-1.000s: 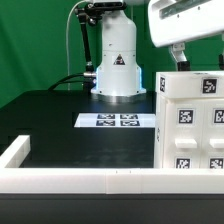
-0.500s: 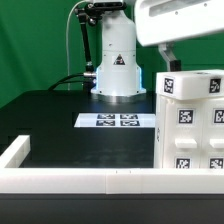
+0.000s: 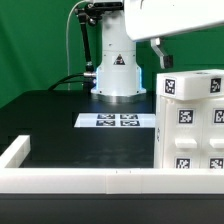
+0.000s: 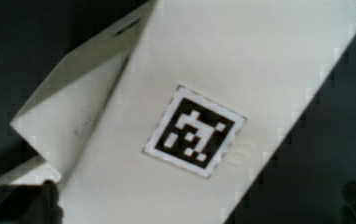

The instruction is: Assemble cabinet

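Observation:
The cabinet (image 3: 190, 125), a large white box with black-and-white tags, stands at the exterior view's right, cut off by the frame edge. Its front shows drawer blocks (image 3: 184, 163) in their compartments. My gripper (image 3: 159, 50) hangs just above the cabinet's top left corner, with only one finger (image 3: 157, 48) showing there. In the wrist view the cabinet's white face (image 4: 193, 70) with one tag (image 4: 196, 130) fills the picture. The gripper (image 4: 193, 205) is open and holds nothing, with dark fingertips (image 4: 22, 202) at the picture's two sides.
The marker board (image 3: 118, 121) lies flat on the black table before the robot base (image 3: 117, 72). A long low white rail (image 3: 80, 180) runs along the front, with a raised end (image 3: 14, 151) at the exterior view's left. A green backdrop stands behind.
The arm has moved toward the exterior view's left and slightly up. The cabinet's body has stayed in place, but its top piece has turned.

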